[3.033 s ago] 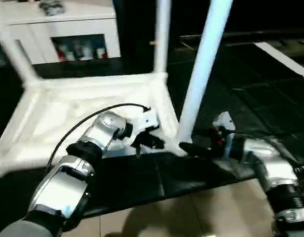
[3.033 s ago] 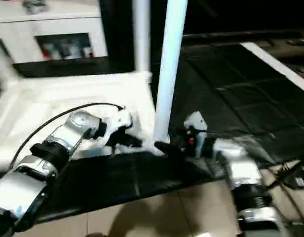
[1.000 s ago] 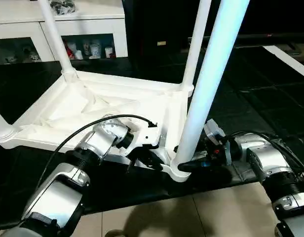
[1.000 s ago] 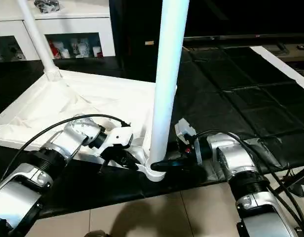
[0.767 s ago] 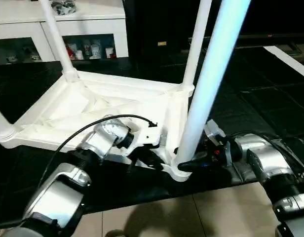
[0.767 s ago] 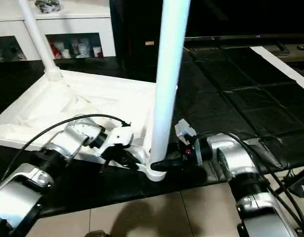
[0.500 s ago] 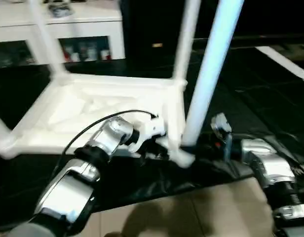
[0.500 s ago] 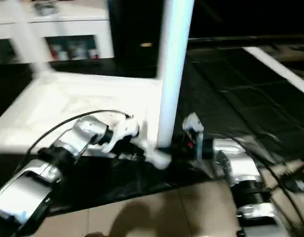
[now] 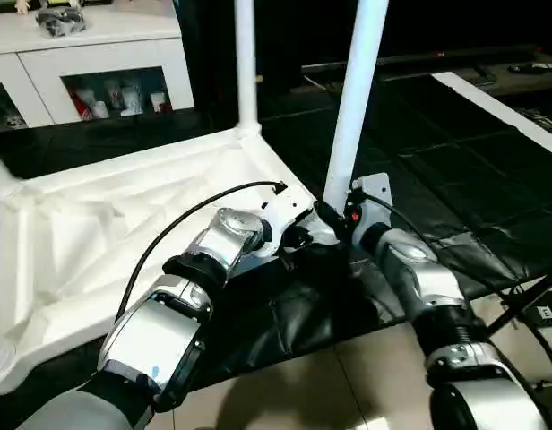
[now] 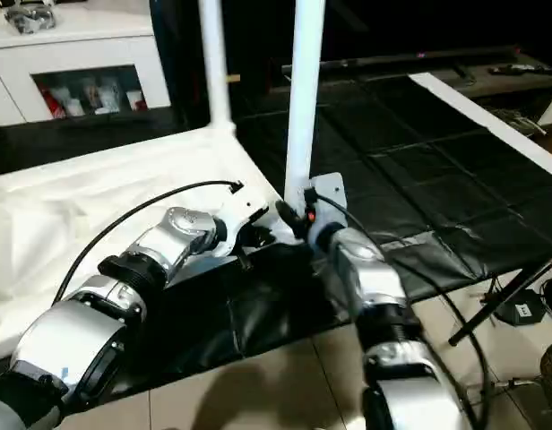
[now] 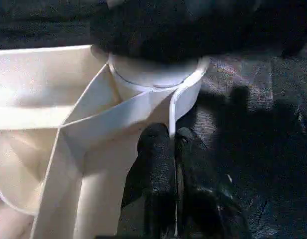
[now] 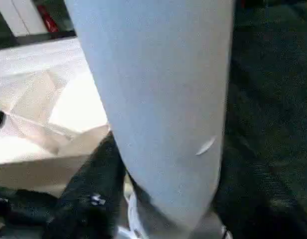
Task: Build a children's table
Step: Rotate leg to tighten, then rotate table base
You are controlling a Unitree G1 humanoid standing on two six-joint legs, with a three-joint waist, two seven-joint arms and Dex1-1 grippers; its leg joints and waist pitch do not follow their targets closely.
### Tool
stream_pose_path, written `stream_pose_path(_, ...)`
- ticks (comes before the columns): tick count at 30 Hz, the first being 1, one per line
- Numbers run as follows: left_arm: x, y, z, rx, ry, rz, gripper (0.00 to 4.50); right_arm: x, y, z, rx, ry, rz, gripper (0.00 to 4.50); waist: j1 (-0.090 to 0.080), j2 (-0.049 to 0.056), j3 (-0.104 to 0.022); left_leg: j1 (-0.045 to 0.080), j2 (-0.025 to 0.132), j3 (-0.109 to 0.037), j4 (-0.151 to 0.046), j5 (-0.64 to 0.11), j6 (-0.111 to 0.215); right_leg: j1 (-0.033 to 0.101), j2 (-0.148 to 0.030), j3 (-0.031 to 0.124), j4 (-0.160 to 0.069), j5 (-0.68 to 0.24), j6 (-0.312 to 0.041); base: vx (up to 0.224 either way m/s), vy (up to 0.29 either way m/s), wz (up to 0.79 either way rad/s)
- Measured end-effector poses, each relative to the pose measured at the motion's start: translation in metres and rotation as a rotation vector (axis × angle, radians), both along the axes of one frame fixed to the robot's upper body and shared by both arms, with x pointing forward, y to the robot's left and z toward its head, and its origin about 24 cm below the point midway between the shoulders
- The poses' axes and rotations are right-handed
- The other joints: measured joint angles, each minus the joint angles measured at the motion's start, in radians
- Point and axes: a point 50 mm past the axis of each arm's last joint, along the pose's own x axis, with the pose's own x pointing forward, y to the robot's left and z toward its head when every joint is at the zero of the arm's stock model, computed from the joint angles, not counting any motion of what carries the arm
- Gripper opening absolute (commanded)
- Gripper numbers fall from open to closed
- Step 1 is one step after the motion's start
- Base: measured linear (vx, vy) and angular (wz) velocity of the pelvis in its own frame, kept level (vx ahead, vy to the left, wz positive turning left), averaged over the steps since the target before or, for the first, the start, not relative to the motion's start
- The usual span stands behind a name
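Tabletop (image 9: 97, 224) lies underside-up on the black mat (image 9: 285, 313), its near leg (image 9: 352, 98) upright in the corner socket (image 11: 153, 74). Right gripper (image 12: 143, 199) straddles that leg's base, fingers either side; left gripper (image 11: 168, 154) pinches the socket's rim.

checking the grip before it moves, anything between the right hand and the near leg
Nothing visible. The right hand is at the base of the near leg, its black fingers on either side of the tube just above the corner socket of the tabletop.
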Motion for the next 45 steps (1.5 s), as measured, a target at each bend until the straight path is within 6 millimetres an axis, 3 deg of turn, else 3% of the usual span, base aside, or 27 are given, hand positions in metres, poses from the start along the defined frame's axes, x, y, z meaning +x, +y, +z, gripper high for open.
stream_pose_path(8, 0.000, 0.005, 0.001, 0.014, -0.037, -0.054, 0.00, -0.008, -0.005, -0.006, -0.012, -0.025, -0.007, 3.59, 0.008, 0.000, 0.000, 0.000, 0.000, 0.001, -0.001, 0.000, 0.001, -0.002, 0.000, 0.001, 0.001, 0.000, 0.000, 0.000, 0.000, 0.00)
stream_pose_path(11, 0.000, 0.010, 0.002, 0.012, -0.034, -0.073, 0.00, -0.019, -0.010, -0.008, -0.006, -0.053, 0.038, 3.65, 0.013, 0.000, 0.000, -0.001, 0.000, 0.001, -0.001, 0.000, 0.001, -0.003, 0.000, 0.001, 0.000, 0.000, 0.000, 0.000, 0.000, 0.00)
stream_pose_path(12, 0.001, 0.012, 0.002, 0.012, -0.034, -0.079, 0.00, -0.021, -0.012, -0.009, 0.001, -0.056, 0.046, 3.95, 0.012, 0.000, 0.001, -0.001, 0.000, 0.001, -0.001, 0.000, 0.001, -0.004, 0.000, 0.001, 0.001, 0.000, 0.000, 0.000, 0.000, 0.00)
stream_pose_path(14, 0.000, 0.016, 0.004, -0.012, -0.024, -0.104, 0.00, -0.027, -0.016, -0.007, 0.006, -0.075, 0.078, 4.02, 0.015, -0.002, 0.002, -0.003, 0.000, 0.002, -0.002, 0.000, 0.001, -0.006, 0.000, 0.001, 0.001, 0.000, 0.000, 0.000, 0.000, 0.00)
stream_pose_path(15, 0.000, 0.019, 0.006, -0.034, -0.021, -0.115, 0.45, -0.030, -0.019, -0.007, 0.003, -0.084, 0.094, 4.14, 0.017, -0.004, 0.003, -0.003, 0.000, 0.002, -0.002, 0.000, 0.001, -0.006, 0.000, 0.001, 0.001, 0.000, 0.000, 0.000, 0.000, 0.00)
stream_pose_path(18, -0.003, 0.023, 0.015, -0.116, -0.029, -0.171, 0.57, -0.040, -0.030, -0.004, 0.017, -0.101, 0.131, 4.38, 0.025, -0.011, 0.007, -0.004, 0.000, 0.002, -0.001, 0.000, 0.001, -0.007, 0.000, 0.001, 0.001, 0.000, 0.000, 0.000, 0.000, 0.00)
stream_pose_path(21, -0.003, 0.031, 0.037, -0.133, -0.093, -0.246, 0.99, -0.048, -0.037, 0.006, 0.017, -0.145, 0.209, 4.50, 0.028, -0.013, 0.009, -0.002, 0.000, 0.003, -0.001, 0.000, 0.001, -0.005, -0.001, 0.002, 0.001, 0.000, 0.000, 0.000, 0.000, 0.00)
stream_pose_path(23, -0.007, 0.046, 0.042, -0.118, -0.110, -0.259, 1.01, -0.053, -0.044, 0.014, -0.001, -0.156, 0.268, 4.50, 0.026, -0.014, 0.009, -0.001, 0.001, 0.003, -0.001, 0.000, 0.001, -0.005, 0.000, 0.002, 0.001, 0.000, 0.000, 0.000, 0.000, 0.00)
stream_pose_path(26, -0.020, 0.074, 0.031, -0.060, -0.053, -0.250, 1.35, -0.064, -0.049, 0.019, -0.005, -0.146, 0.367, 4.50, 0.024, -0.015, 0.009, 0.000, 0.002, 0.003, -0.002, 0.000, 0.001, -0.005, 0.001, 0.002, 0.002, 0.000, 0.000, 0.000, 0.000, 0.00)
stream_pose_path(30, -0.037, 0.101, 0.025, 0.041, -0.029, -0.241, 1.44, -0.070, -0.026, 0.019, 0.032, -0.130, 0.515, 4.50, 0.020, -0.018, 0.011, 0.000, 0.003, 0.003, -0.001, 0.001, -0.001, -0.006, 0.001, 0.002, 0.007, 0.000, 0.001, 0.000, 0.000, 0.00)
stream_pose_path(31, -0.041, 0.110, 0.025, 0.078, -0.032, -0.231, 1.76, -0.070, -0.019, 0.021, 0.048, -0.132, 0.546, 4.50, 0.017, -0.019, 0.012, 0.000, 0.004, 0.003, -0.001, 0.001, -0.001, -0.007, 0.001, 0.001, 0.007, 0.000, 0.001, 0.000, 0.000, 0.00)
stream_pose_path(36, -0.052, 0.130, 0.033, 0.158, -0.051, -0.199, 2.10, -0.061, 0.008, 0.032, 0.088, -0.181, 0.611, 4.50, 0.018, -0.025, 0.013, 0.000, 0.003, 0.003, -0.001, 0.003, -0.004, -0.006, 0.001, 0.002, 0.010, 0.000, 0.001, 0.000, 0.000, 0.00)
stream_pose_path(39, -0.059, 0.140, 0.037, 0.225, -0.059, -0.182, 2.29, -0.044, 0.024, 0.037, 0.063, -0.206, 0.554, 4.50, 0.015, -0.033, 0.013, 0.001, 0.003, 0.002, -0.001, 0.003, -0.005, -0.006, 0.001, 0.002, 0.011, 0.000, 0.001, 0.000, 0.000, 0.00)
stream_pose_path(45, -0.062, 0.152, 0.033, 0.394, -0.084, -0.119, 2.29, -0.005, 0.042, 0.035, -0.033, -0.192, 0.315, 4.50, 0.015, -0.034, 0.013, -0.001, 0.003, 0.002, -0.001, 0.004, -0.007, -0.007, 0.001, 0.002, 0.012, -0.001, 0.001, 0.000, 0.000, 0.00)
